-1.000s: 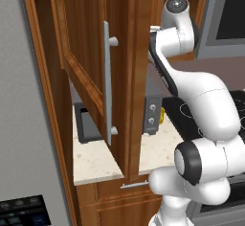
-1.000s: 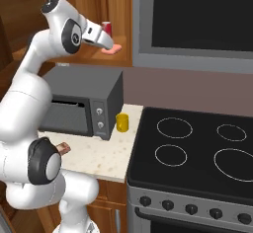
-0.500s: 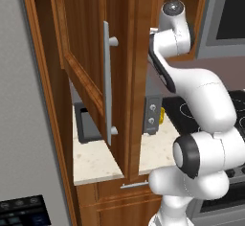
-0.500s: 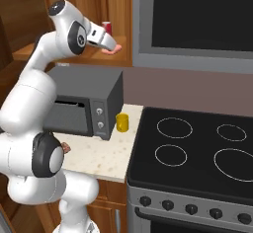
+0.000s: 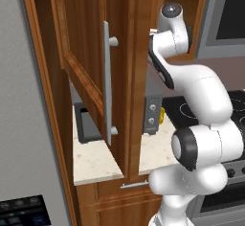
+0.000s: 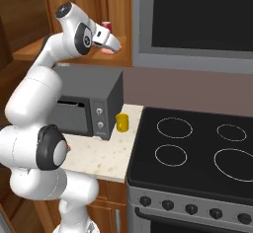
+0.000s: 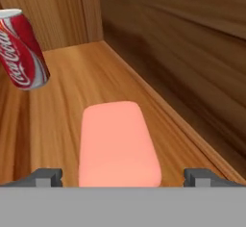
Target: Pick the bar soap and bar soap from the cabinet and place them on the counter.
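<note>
My pincer (image 7: 120, 175) stands fully open and empty straddling the bar soap (image 7: 117, 144) on the cabinet shelf (image 7: 62, 101); I'd ease forward, then close squarely, avoiding the cola can (image 7: 21, 48) up-left.

Bar soap (image 7: 118, 144): salmon-pink, flat, rounded corners, lying flat on the cabinet (image 7: 158, 38) shelf, lengthwise between the wide-apart tips of the pincer (image 7: 122, 177), not gripped. Counter (image 6: 101, 155): beige speckled slab, well below pincer.

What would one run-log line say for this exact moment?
stage: reaching into cabinet | gripper: open, straddling bar soap on shelf, not gripped | nearby: red soda can | counter: one soap already
</note>
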